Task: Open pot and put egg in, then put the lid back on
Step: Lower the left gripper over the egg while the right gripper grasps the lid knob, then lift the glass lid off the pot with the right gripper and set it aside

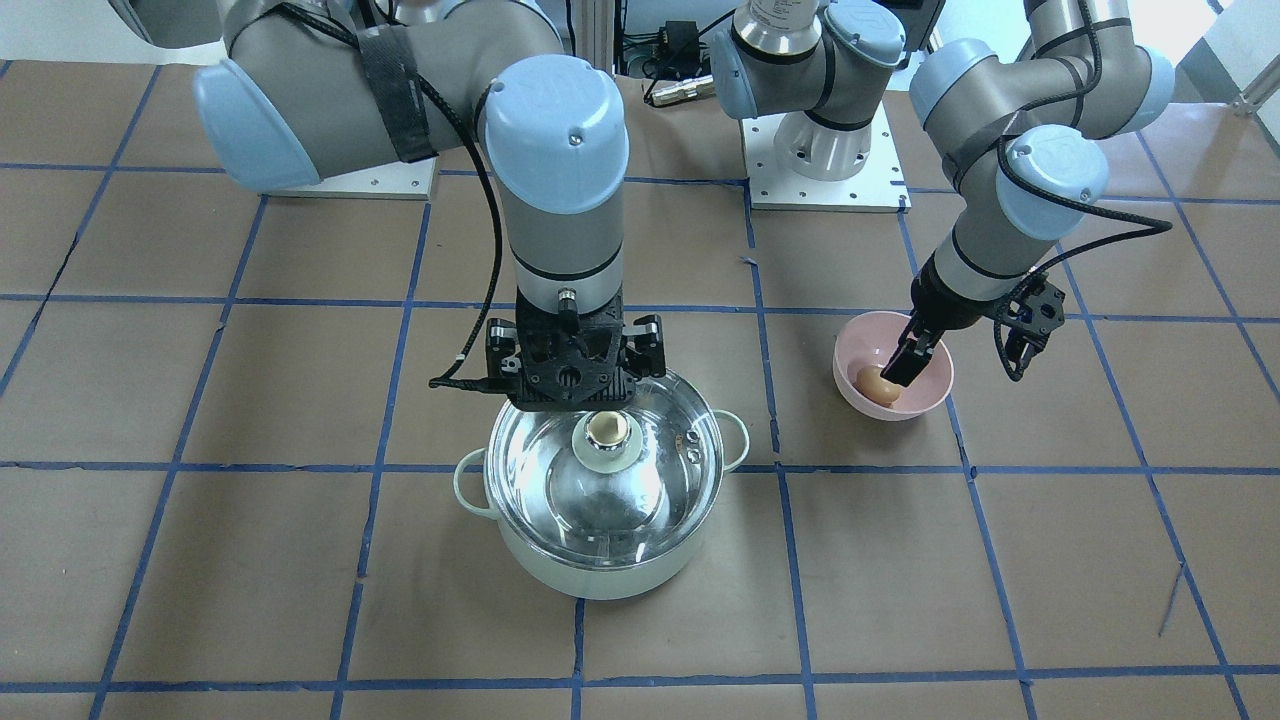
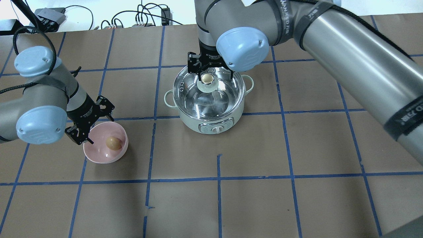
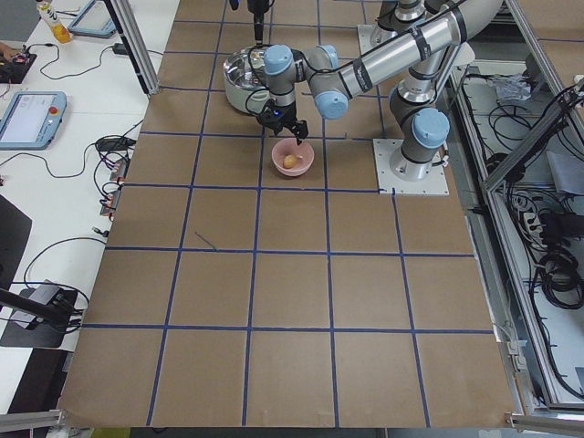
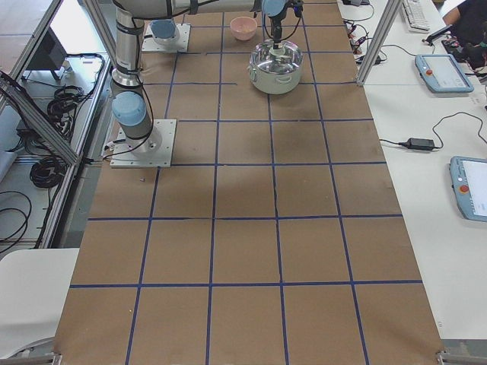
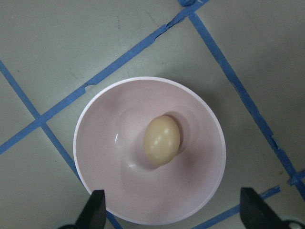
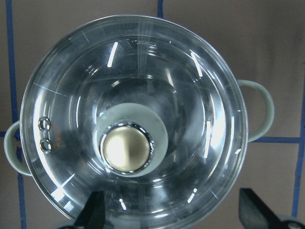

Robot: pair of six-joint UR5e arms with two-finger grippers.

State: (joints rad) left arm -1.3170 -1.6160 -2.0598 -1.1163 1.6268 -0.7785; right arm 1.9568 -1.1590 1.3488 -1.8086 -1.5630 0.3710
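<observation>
The mint-green pot (image 2: 211,123) stands at the table's middle with the glass lid (image 2: 216,99) on it; the lid's cream knob (image 2: 207,78) is at its centre. My right gripper (image 2: 211,70) is open just above the lid, with both fingers still above the knob (image 6: 127,149) and not touching it. The tan egg (image 2: 113,143) lies in the pink bowl (image 2: 99,156). My left gripper (image 2: 83,138) is open well above the bowl and the egg (image 5: 162,140).
The pot's loop handles (image 2: 169,98) stick out to both sides, and a control dial (image 2: 216,129) is on its near wall. Cables and boxes (image 2: 138,19) lie along the far table edge. Both arm bases (image 1: 825,150) stand on the robot's side.
</observation>
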